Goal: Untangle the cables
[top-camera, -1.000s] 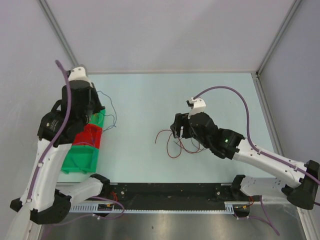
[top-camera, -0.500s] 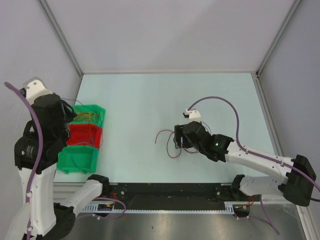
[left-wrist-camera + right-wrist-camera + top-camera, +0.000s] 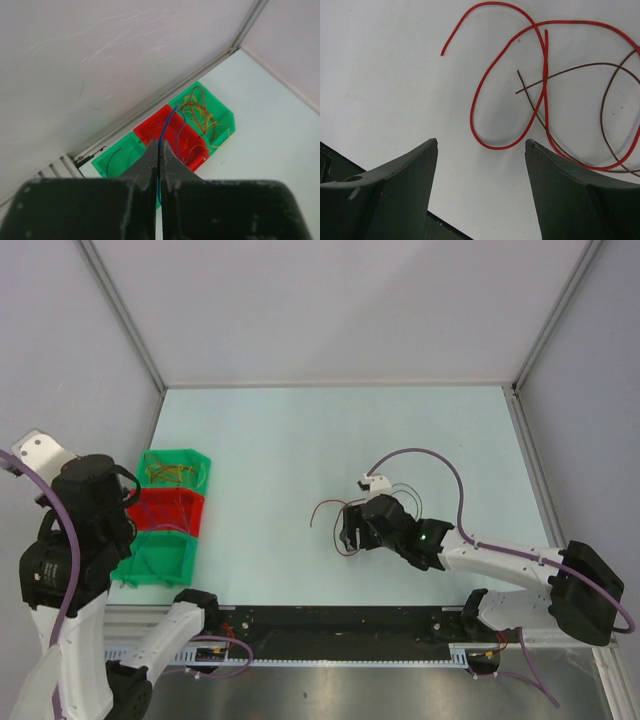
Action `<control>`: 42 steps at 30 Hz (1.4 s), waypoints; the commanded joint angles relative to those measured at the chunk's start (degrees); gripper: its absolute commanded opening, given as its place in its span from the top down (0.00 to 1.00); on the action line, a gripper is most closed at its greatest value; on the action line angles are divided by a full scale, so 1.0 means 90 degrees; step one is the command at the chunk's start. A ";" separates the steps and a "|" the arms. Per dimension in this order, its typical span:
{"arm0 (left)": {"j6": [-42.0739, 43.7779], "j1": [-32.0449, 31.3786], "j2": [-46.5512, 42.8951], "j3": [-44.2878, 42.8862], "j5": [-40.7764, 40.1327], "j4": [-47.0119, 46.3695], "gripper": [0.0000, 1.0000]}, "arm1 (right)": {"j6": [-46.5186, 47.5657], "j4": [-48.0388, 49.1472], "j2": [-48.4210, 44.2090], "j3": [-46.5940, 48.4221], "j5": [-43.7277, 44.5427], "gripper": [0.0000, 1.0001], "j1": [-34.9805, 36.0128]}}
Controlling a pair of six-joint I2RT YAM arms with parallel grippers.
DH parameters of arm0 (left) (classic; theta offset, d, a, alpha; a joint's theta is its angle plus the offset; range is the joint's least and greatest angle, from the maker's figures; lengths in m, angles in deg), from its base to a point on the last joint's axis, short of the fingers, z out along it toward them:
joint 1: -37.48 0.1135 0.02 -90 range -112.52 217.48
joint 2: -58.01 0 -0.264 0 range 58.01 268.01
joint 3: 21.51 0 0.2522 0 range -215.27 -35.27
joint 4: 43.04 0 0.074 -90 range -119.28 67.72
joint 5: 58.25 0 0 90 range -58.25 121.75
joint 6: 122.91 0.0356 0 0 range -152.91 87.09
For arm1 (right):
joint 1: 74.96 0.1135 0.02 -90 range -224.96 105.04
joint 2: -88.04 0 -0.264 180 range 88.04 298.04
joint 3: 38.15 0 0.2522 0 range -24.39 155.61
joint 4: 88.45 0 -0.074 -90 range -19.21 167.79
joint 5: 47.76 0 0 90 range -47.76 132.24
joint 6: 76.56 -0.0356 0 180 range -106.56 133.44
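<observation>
Swung back off the bins since a second ago, the left arm now stands left of the green bin point(image 3: 172, 466), while the right gripper point(image 3: 349, 530) has dropped low over the loose red cables point(image 3: 325, 508) right of the bins. Left wrist: the left gripper point(image 3: 158, 155) is pinched tight on a blue cable point(image 3: 167, 126) trailing toward the red bin point(image 3: 150, 127). Right wrist: jaws spread wide, empty, red cable point(image 3: 507, 95) and maroon cable point(image 3: 560, 75) crossing just beyond; no legible writing.

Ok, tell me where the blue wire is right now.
The blue wire is pinched in the left hand, seen in the left wrist view, hanging above the red bin that sits between the two green bins.
</observation>
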 commanded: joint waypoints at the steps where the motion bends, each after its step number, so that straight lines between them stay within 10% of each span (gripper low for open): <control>1: -0.0409 0.0190 -0.0207 0.0742 -0.0344 0.0052 0.99 | 0.0043 0.0775 0.0166 -0.0369 -0.0356 0.26 0.0023; 19: 0.0323 0.4162 -0.0715 0.2891 0.2948 -0.2076 1.00 | 0.0297 0.1225 0.0098 -0.0819 -0.0826 0.26 0.0043; 42: -0.1043 0.7191 -0.0334 0.5715 0.6200 -0.2742 1.00 | 0.0238 0.1498 0.0264 -0.0819 -0.0796 0.26 0.0043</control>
